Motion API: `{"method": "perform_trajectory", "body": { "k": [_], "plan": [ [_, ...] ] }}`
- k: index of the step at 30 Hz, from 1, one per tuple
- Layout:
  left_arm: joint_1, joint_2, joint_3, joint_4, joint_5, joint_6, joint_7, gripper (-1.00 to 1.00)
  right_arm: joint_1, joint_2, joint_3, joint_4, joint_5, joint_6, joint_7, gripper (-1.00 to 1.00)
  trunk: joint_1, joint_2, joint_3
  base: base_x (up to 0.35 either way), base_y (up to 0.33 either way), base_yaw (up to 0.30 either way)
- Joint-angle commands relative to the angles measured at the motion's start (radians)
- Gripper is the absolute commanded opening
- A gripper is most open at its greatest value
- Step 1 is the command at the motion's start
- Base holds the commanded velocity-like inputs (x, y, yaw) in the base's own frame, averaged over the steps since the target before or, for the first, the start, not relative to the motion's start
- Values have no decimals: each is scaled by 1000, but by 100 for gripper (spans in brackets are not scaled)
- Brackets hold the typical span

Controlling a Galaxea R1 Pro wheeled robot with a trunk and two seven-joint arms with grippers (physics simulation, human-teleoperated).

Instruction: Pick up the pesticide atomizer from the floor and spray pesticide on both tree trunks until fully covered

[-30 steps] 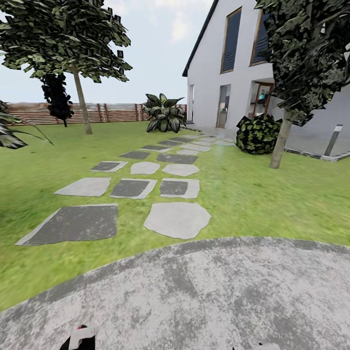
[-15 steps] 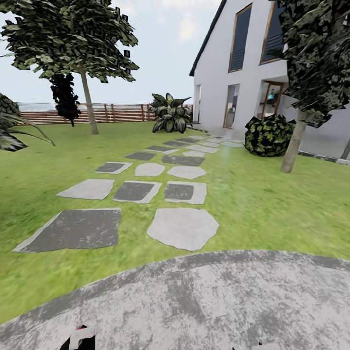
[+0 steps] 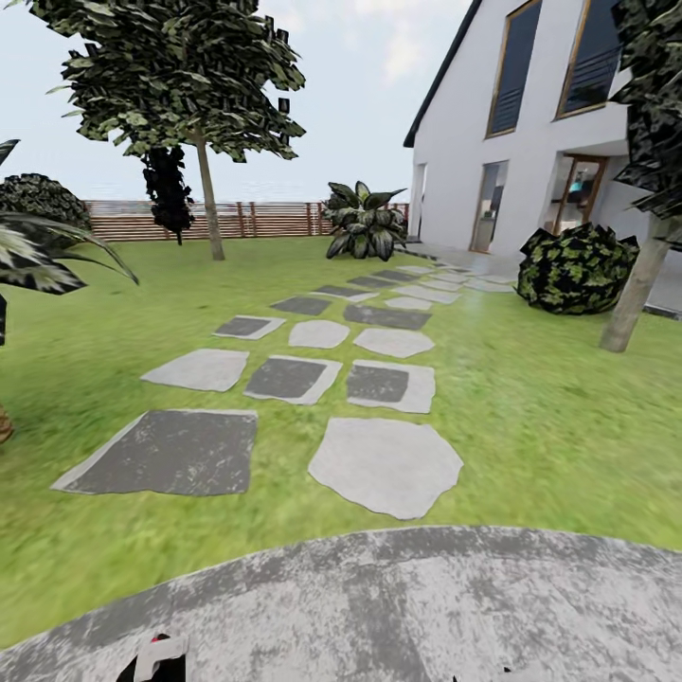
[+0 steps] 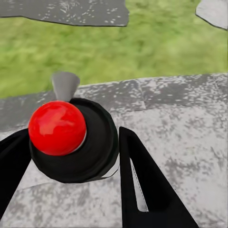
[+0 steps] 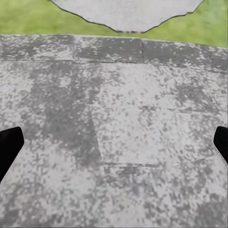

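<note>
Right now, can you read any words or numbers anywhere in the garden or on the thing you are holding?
There are none to read. The white house, the brown slatted wooden fence, the grey stepping slabs and the black object with a red ball top between the left hand's fingers carry no writing.

Two bare-trunked trees [image 3: 206,180] [image 3: 639,289]; one house [image 3: 540,142]; one slatted fence [image 3: 256,219]; one atomizer [image 4: 71,137].
</note>
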Motion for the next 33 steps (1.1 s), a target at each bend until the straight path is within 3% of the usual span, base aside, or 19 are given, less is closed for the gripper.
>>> {"method": "perform_trajectory", "body": {
  "k": [1, 16, 33],
  "plan": [
    [0, 0, 0, 0, 0, 0, 0, -100, 0, 0, 0, 0, 0, 0, 0, 100, 0, 0, 0, 339, 0, 8],
    [0, 0, 0, 0, 0, 0, 0, -100, 0, 0, 2, 1, 0, 0, 0, 100, 0, 0, 0, 339, 0, 6],
    [0, 0, 0, 1, 0, 0, 0, -100, 0, 0, 2, 1, 0, 0, 1, 100, 0, 0, 0, 339, 0, 165]
  ]
}}
